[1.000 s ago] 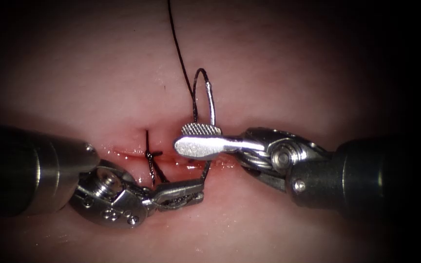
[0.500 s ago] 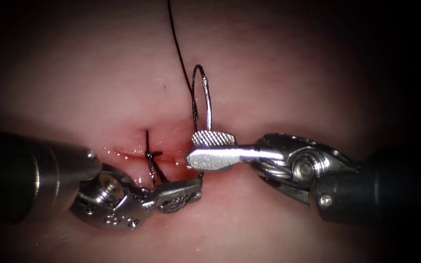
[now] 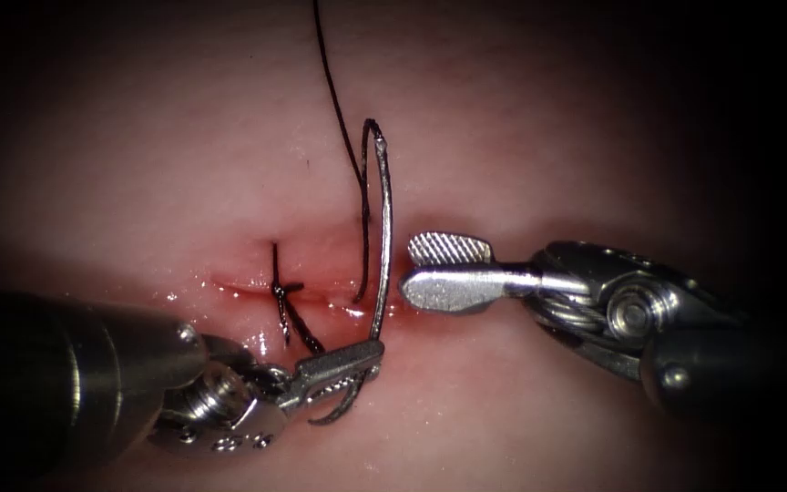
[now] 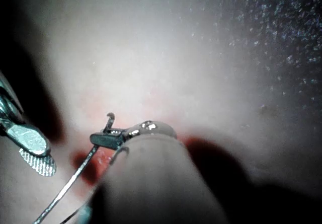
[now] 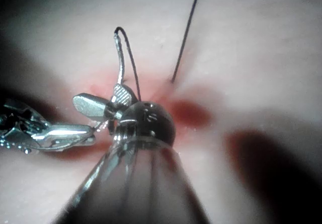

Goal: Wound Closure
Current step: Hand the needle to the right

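Pale pink pork-belly tissue [image 3: 521, 118], bearing a horizontal red cut [image 3: 321, 293] wet with glossy red fluid [image 3: 229, 282]. Left arm's steel needle-driver claw [image 3: 343, 363], entering from 8 o'clock: jaws pressed together, pinching the curved steel needle [image 3: 384, 246] near its pointed end, just below the cut; a short hooked length of needle projects past the jaws toward 6 o'clock. The needle's body rises across the cut to 12 o'clock, arching over at its swaged end above the wound; the part crossing the cut lies clear of the tissue as far as can be made out. Thin black thread [image 3: 330, 82] runs from the swage down to the cut and also off the frame edge at 12 o'clock; where each strand ends is hard to tell. Right arm's steel needle-driver claw [image 3: 448, 269], entering from 3 o'clock: jaws spread, holding nothing, tips just beside the needle on its right. Dark knotted stitch [image 3: 281, 292] with cut ends, left of the needle, across the cut. Left tool's shaft hides tissue at 7 o'clock.
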